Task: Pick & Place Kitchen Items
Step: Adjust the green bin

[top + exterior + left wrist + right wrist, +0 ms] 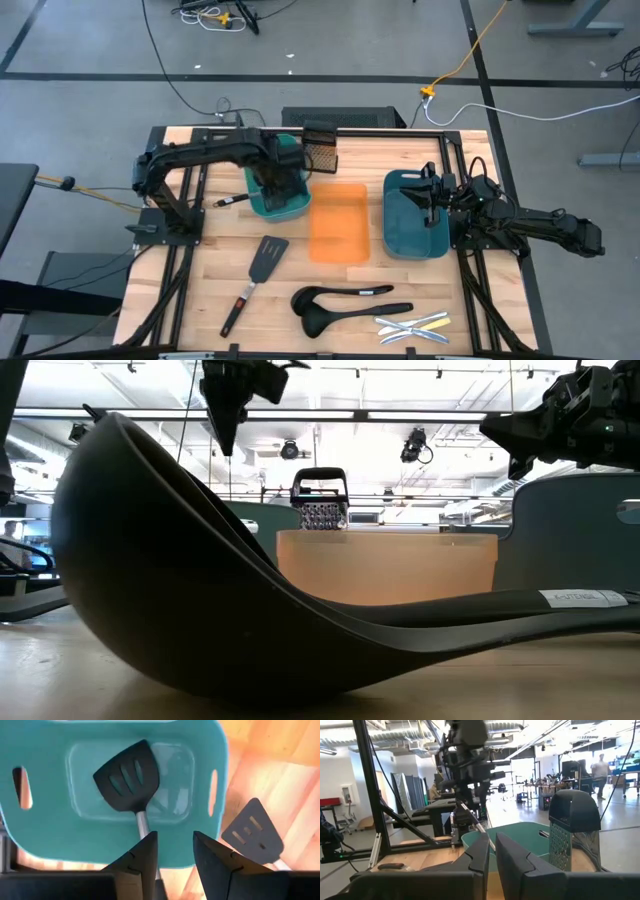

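Cutlery (413, 326): silvery and pale-yellow pieces in a small heap at the lower right of the high view, nearest the table's front edge, not yet touched.
Ladles (350, 300): two black ones side by side at lower centre, bowls to the left; one bowl fills the low view because it lies right in front of that camera.
Loose spatula (254, 279): lower left of centre, head up and handle running down-left, flat on the wood; it is probably next to be sorted.
Orange tray (337, 222): centre of the table; nothing can be made out in it.
Blue tray (413, 213): right of centre.
Right gripper (490, 852): parked at the blue tray's right edge; fingers a narrow gap apart, holding nothing.
Teal tray (50, 827): upper left of centre in the high view; it holds the second spatula.
Tray spatula (129, 778): head flat on the tray floor, metal handle slanting up over the rim toward the fingers.
Left gripper (175, 851): above the teal tray; fingers moderately apart, the handle beside one finger, so this looks like a release, though a light contact cannot be ruled out.
Box grater (320, 151): farthest back, just right of the teal tray's back end.
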`<state>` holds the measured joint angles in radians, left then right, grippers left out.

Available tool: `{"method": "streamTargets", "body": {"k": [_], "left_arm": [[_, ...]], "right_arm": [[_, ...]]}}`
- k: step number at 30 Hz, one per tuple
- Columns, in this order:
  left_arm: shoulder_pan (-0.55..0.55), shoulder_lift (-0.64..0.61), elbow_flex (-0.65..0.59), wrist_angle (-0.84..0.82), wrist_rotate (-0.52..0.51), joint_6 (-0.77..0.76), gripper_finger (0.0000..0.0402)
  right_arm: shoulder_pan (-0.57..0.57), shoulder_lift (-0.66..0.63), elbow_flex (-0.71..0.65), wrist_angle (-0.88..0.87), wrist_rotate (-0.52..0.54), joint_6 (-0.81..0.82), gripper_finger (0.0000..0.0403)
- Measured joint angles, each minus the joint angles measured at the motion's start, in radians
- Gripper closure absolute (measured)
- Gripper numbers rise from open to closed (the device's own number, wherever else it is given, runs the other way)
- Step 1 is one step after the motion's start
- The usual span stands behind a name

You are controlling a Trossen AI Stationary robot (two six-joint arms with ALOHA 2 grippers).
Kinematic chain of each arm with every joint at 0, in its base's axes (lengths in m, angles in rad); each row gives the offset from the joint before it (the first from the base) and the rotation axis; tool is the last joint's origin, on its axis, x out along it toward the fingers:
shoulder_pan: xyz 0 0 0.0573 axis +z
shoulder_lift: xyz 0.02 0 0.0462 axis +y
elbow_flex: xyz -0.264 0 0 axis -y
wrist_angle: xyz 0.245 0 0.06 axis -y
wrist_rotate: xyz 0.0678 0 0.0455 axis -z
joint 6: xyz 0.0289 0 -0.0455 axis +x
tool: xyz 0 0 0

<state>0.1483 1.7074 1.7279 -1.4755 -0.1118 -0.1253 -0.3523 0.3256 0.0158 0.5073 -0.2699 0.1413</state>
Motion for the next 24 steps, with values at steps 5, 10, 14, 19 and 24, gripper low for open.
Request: {"method": "streamTargets", "body": {"k": [5,10,14,19,24], "left_arm": [[-0.088,0.042,-0.001,0.069,0.002,-0.001,0.0272],[-0.132,0.088,-0.001,0.074,-0.054,-0.006,0.0233],[-0.126,0.116,-0.001,0.081,-0.056,-0.02,0.0174],[-0.117,0.152,-0.001,0.086,-0.024,-0.002,0.0127],[-0.097,0.18,-0.002,0.092,0.002,0.012,0.0126]], "right_arm": [[0.0,0.0,0.0,-0.002,0.0,0.007,0.0359],[0.0,0.0,0.0,0.0,0.0,0.008,0.0359],[0.0,0.0,0.0,0.0,0.0,0.008,0.0359],[0.0,0.0,0.0,0.001,0.0,0.008,0.0359],[0.0,0.0,0.0,0.0,0.0,0.008,0.0359]]}}
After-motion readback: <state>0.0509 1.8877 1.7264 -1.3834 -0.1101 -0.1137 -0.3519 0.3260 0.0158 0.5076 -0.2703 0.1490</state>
